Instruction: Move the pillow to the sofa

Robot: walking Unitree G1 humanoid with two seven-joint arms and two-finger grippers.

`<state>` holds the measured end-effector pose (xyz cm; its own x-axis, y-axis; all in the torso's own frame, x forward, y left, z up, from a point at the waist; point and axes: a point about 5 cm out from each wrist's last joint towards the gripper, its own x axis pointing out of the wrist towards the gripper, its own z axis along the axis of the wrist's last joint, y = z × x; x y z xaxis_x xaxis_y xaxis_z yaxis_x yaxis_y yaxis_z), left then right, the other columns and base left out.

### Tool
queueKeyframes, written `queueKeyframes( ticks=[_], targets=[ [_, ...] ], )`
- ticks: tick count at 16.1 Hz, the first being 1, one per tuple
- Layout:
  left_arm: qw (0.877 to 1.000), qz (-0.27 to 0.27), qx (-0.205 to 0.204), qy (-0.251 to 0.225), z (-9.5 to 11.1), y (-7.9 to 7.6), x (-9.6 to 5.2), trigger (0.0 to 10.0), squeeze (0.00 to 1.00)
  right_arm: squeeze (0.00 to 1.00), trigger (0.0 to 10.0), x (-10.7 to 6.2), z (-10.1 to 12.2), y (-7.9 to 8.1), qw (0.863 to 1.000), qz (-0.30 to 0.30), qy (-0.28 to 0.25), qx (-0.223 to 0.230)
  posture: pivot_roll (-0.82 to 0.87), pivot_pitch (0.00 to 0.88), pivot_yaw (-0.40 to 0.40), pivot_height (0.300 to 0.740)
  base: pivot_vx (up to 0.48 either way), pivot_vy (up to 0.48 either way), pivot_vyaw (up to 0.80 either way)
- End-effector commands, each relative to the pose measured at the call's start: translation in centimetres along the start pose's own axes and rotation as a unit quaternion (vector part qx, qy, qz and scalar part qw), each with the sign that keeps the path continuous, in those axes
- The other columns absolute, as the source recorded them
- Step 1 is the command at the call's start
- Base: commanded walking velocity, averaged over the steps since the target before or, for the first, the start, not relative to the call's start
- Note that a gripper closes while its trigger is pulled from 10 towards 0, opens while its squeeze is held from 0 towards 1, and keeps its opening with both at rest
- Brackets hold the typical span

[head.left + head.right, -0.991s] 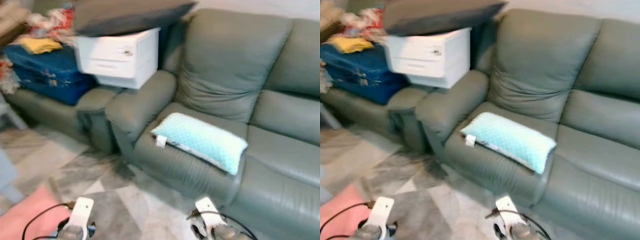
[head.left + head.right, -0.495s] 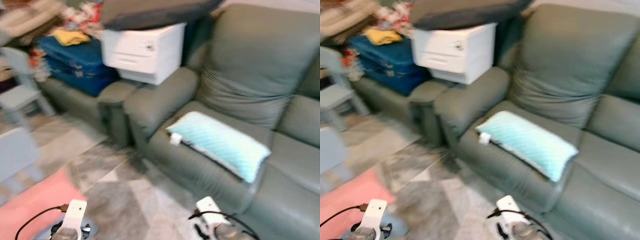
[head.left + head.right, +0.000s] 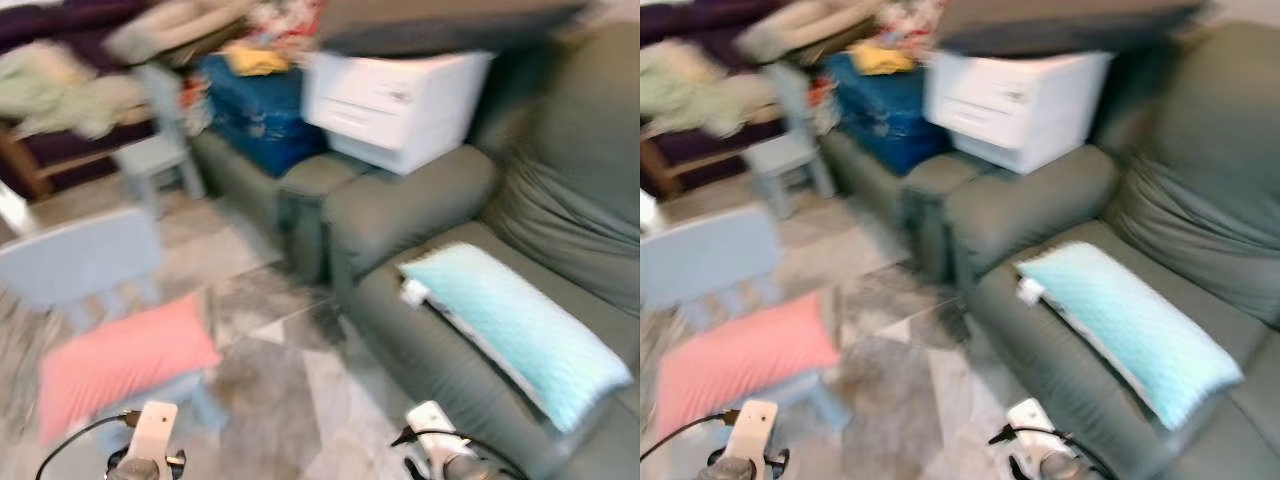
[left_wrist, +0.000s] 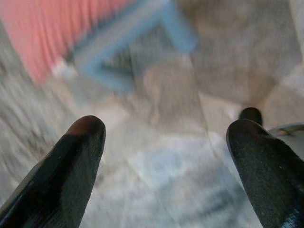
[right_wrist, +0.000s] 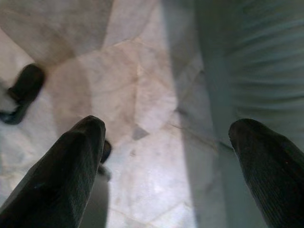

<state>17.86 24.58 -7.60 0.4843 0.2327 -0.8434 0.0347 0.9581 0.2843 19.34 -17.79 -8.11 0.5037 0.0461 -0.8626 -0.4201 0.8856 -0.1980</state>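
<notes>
A pink pillow [image 3: 125, 360] lies on the seat of a small light-blue chair [image 3: 80, 255] at my lower left. It appears again, with the chair's legs, in the left wrist view [image 4: 61, 33]. A light-blue pillow [image 3: 520, 330] rests on the seat of the grey-green sofa [image 3: 420, 210] at the right. Both arms hang low at the bottom edge of the eye views. My left gripper [image 4: 166, 137] is open over the tiled floor beside the chair. My right gripper [image 5: 166, 137] is open over the floor by the sofa's front.
A white drawer unit [image 3: 400, 95] with a dark cushion [image 3: 440, 25] on top sits on the sofa's far armrest, beside a blue suitcase [image 3: 255, 115]. A second small chair [image 3: 155, 150] and heaps of clothes [image 3: 60, 90] stand at the back left. The picture is blurred.
The whole view has swung to the left, so the camera turned. The pink pillow and blue chair have come into sight. Nothing in the scene itself has moved.
</notes>
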Motion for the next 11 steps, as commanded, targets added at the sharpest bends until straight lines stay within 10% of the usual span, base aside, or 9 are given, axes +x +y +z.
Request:
queueKeyframes(
  ticks=[1,8,11],
  targets=[
    [1.000,0.004,0.006,0.000,0.1,0.2,0.0,10.0,0.00,0.00,10.0,0.2,1.5,0.9,1.000,0.011,-0.021,-0.006,0.03,0.000,0.019,0.740,0.000,0.000,0.80],
    [0.999,-0.008,-0.035,-0.014,1.2,-1.3,0.1,10.0,0.00,0.00,10.0,0.2,1.5,0.7,1.000,0.002,-0.021,-0.009,0.04,0.000,0.019,0.740,0.000,0.000,0.69],
    [0.995,-0.023,-0.084,-0.052,2.8,-1.6,0.1,10.0,0.00,0.00,10.0,0.0,1.2,-0.9,0.997,-0.031,-0.022,0.068,0.04,0.000,0.019,0.740,0.000,0.000,0.00]
  ],
)
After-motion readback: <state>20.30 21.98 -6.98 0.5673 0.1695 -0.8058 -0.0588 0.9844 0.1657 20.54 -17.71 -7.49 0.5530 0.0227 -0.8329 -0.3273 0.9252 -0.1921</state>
